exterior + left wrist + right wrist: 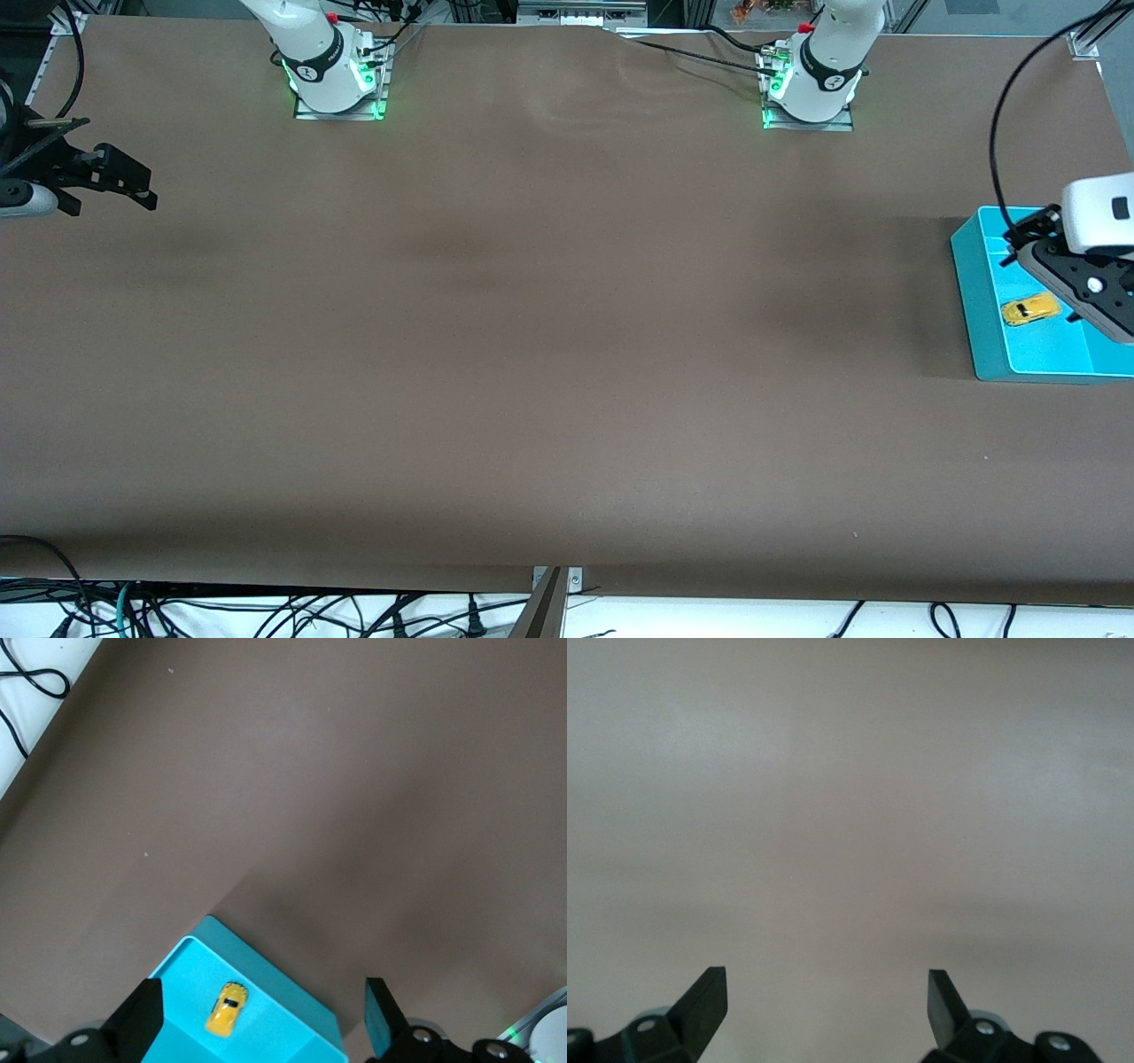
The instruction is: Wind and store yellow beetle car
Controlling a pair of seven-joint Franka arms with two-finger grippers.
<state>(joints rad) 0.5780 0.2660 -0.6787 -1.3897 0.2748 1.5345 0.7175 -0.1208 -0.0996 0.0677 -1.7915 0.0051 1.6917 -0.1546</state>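
From the front, the yellow beetle car [1030, 309] lies in a teal tray [983, 301] at the left arm's end of the brown worktop [532, 354]; the left hand [1076, 297] hangs over the tray, while the right hand [124, 182] waits at the right arm's end. The left wrist view shows its fingers [142, 1019] spread, empty, above the car [227, 1009]. The right wrist view shows spread fingers [704, 997] over bare worktop.

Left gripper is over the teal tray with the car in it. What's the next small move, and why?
Probably move the left gripper back away from the yellow beetle car. It hangs open above the teal tray, the car lies loose on the tray floor and unheld, so the work looks done. The right gripper waits open over the table's right-arm end.
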